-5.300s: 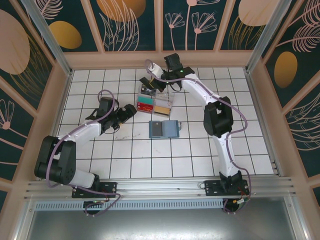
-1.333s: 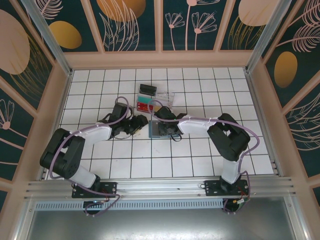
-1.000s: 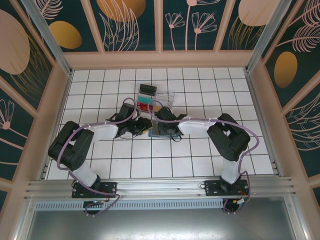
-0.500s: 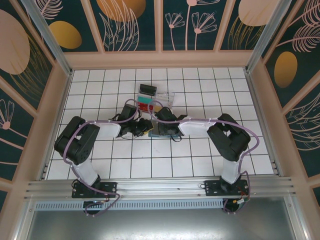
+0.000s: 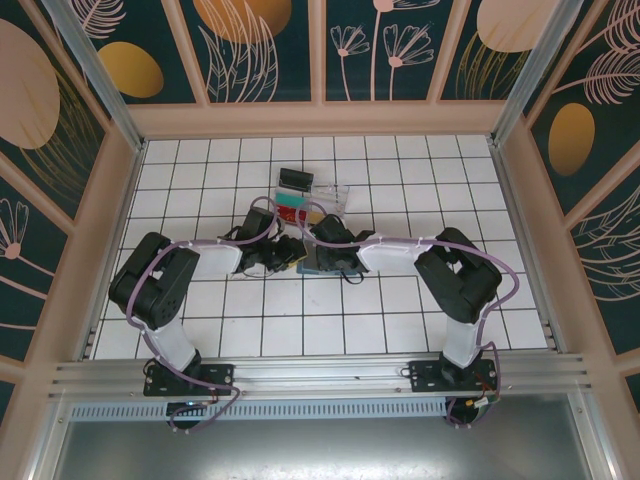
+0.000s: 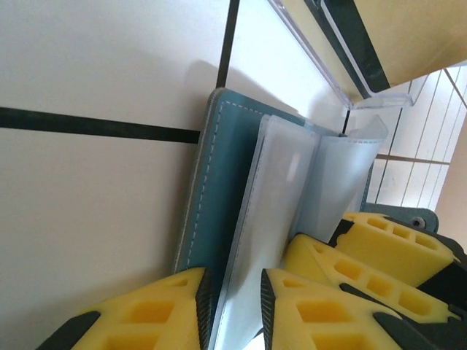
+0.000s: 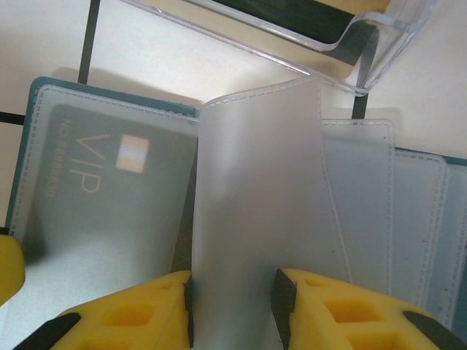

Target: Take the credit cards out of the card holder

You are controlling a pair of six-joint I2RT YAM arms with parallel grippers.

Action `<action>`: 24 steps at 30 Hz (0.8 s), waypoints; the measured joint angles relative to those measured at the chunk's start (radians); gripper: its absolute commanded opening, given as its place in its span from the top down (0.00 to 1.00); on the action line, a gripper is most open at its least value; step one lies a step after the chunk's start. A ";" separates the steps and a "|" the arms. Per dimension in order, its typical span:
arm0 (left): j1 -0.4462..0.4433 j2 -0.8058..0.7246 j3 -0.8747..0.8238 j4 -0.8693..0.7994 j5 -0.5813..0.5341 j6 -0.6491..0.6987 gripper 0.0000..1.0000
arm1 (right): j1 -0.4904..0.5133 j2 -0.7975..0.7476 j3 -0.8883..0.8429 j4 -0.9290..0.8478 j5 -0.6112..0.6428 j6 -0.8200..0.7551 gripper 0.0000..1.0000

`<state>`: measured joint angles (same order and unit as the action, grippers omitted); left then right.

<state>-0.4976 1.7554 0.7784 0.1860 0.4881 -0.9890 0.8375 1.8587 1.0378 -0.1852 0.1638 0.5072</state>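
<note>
The teal card holder (image 7: 430,219) lies open on the white tiles, partly hidden under both grippers in the top view (image 5: 314,268). Its left pocket holds a dark bluish card with pale "VIP" print (image 7: 102,189). My right gripper (image 7: 233,306) is closed round a frosted clear sleeve leaf (image 7: 255,182) that stands up from the spine. My left gripper (image 6: 230,306) comes in from the holder's left edge. Its jaws are narrow, with the teal cover (image 6: 204,189) and a sleeve (image 6: 270,204) between them. A reddish card (image 5: 286,211) lies in the tray.
The clear divided tray (image 5: 330,200) stands just beyond the holder, and its rim is close in both wrist views (image 7: 292,29) (image 6: 350,80). A small black card (image 5: 295,178) stands in the tray's back-left slot. White tiles spread open to the left, right and front.
The right gripper came from the tray down onto the holder. The left gripper slid right across the tiles to the holder's left edge and has hardly moved in the last half second.
</note>
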 measured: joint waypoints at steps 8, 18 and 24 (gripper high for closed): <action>0.000 -0.001 0.013 -0.026 -0.011 0.016 0.79 | 0.000 0.000 -0.002 0.003 0.000 0.000 0.62; 0.000 -0.010 0.015 -0.034 -0.025 0.019 0.79 | 0.000 -0.001 -0.005 0.007 0.000 -0.003 0.62; 0.000 -0.034 0.014 -0.027 -0.021 0.015 0.80 | 0.000 -0.011 -0.016 0.023 -0.001 -0.003 0.62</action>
<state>-0.4976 1.7218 0.7925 0.1585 0.4671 -0.9737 0.8375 1.8481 1.0218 -0.1627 0.1631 0.5037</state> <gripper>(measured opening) 0.208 0.378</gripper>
